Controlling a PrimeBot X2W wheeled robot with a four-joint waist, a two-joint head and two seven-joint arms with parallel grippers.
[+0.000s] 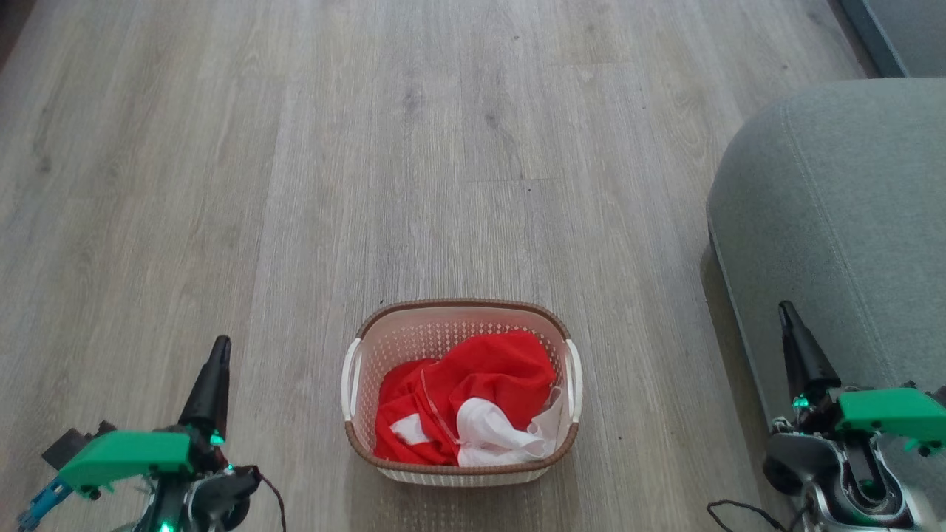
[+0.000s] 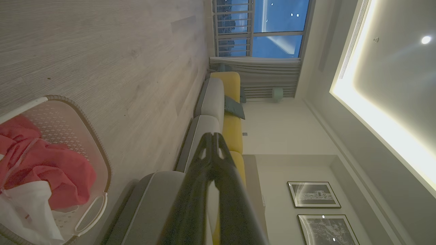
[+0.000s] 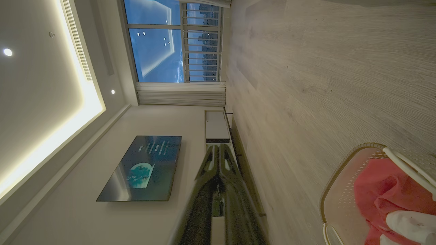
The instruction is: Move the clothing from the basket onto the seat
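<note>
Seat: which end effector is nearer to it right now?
Right. The right end effector shows against the seat at its near edge; the left end effector is on the other side of the basket, well away.

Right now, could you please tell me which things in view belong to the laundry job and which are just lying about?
For the job: clothing, basket, seat.
Just there: television, framed pictures, curtain.
</note>
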